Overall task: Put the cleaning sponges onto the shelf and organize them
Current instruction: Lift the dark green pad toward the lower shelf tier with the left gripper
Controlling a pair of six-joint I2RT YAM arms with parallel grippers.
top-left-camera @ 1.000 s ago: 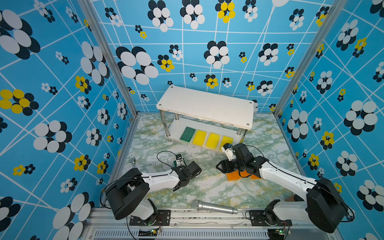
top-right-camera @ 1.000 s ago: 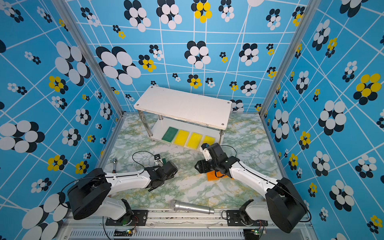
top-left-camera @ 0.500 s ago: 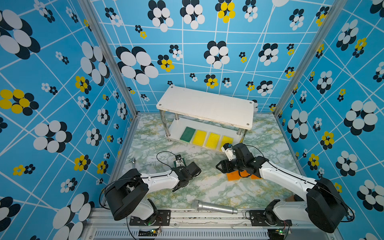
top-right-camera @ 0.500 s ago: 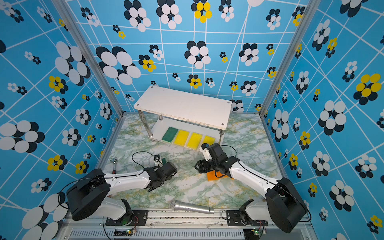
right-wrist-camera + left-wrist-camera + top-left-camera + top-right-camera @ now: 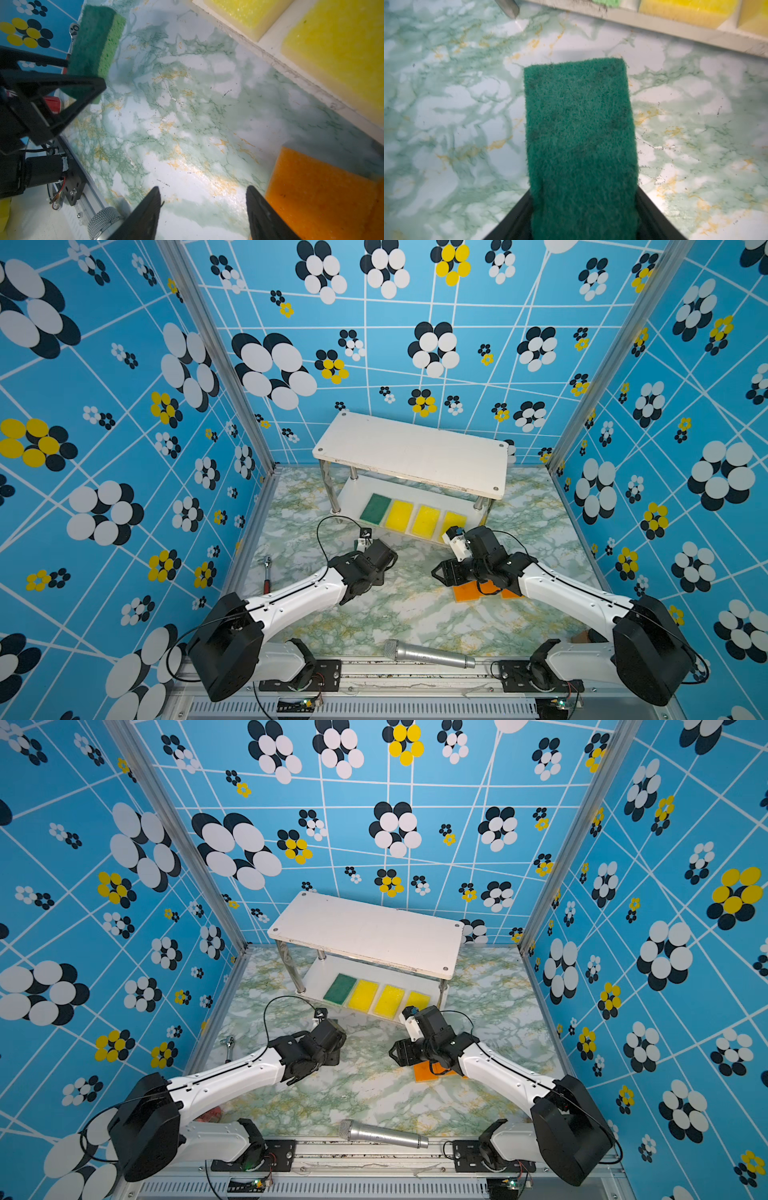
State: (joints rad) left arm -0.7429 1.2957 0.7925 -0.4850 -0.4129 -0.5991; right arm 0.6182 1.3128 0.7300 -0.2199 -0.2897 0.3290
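My left gripper (image 5: 583,201) is shut on a dark green sponge (image 5: 579,128) with a light green underside (image 5: 110,45), which it holds a little above the marble floor and points toward the shelf (image 5: 411,452). From above, the left gripper (image 5: 376,562) hides this sponge. A green sponge (image 5: 375,509) and three yellow sponges (image 5: 400,515) lie in a row on the shelf's lower board. My right gripper (image 5: 203,193) is open and empty, low over the floor beside the orange sponges (image 5: 469,592) on the floor, which my right arm partly hides.
A silver microphone (image 5: 428,654) lies near the front rail. A ratchet wrench (image 5: 267,576) lies by the left wall. A red object (image 5: 52,104) sits at the front left behind the left arm. Patterned walls close in three sides.
The left gripper has shifted slightly toward the shelf. The right arm has stayed where it was.
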